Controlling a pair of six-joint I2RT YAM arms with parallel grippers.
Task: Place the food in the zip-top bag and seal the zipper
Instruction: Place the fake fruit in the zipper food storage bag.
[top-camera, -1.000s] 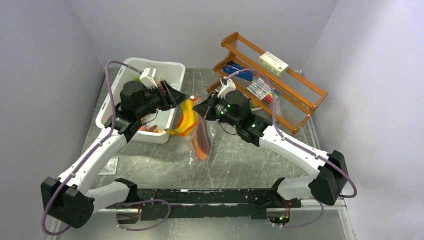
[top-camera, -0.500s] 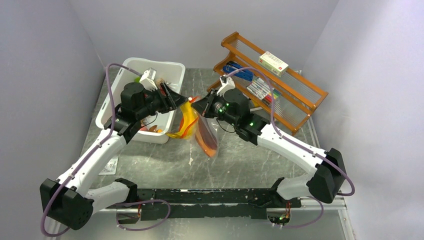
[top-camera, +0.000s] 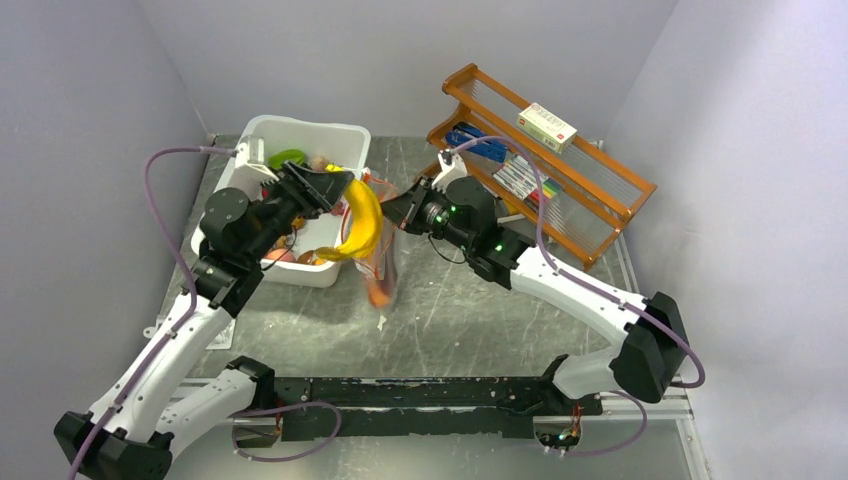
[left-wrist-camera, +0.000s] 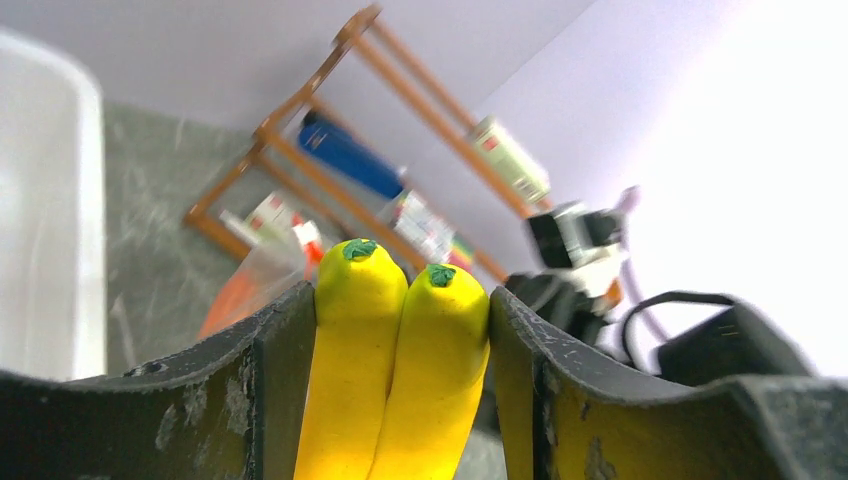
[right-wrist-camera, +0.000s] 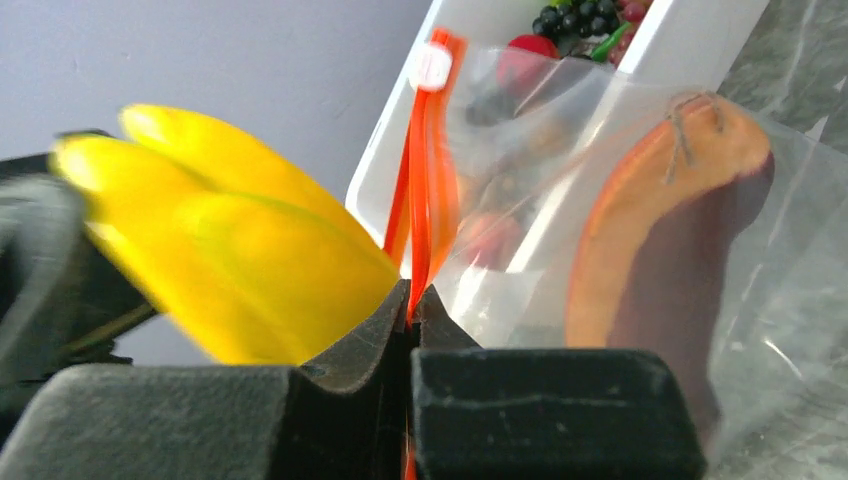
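Yellow banana bunch (top-camera: 358, 222) is clamped in the left gripper (left-wrist-camera: 400, 300) at nine o'clock of the zip-top bag (right-wrist-camera: 600, 120); the right gripper (right-wrist-camera: 412, 300) pinches the zipper (right-wrist-camera: 420, 180); the slab (right-wrist-camera: 660, 260) is already inside; grapes (right-wrist-camera: 572, 18) wait in the bin (top-camera: 318, 274) at eleven o'clock; sealing not yet done.

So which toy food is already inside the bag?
The dark red-brown, orange-rimmed slab, visible through the clear bag. The banana bunch is outside, in the left gripper; the grapes lie in the white bin.
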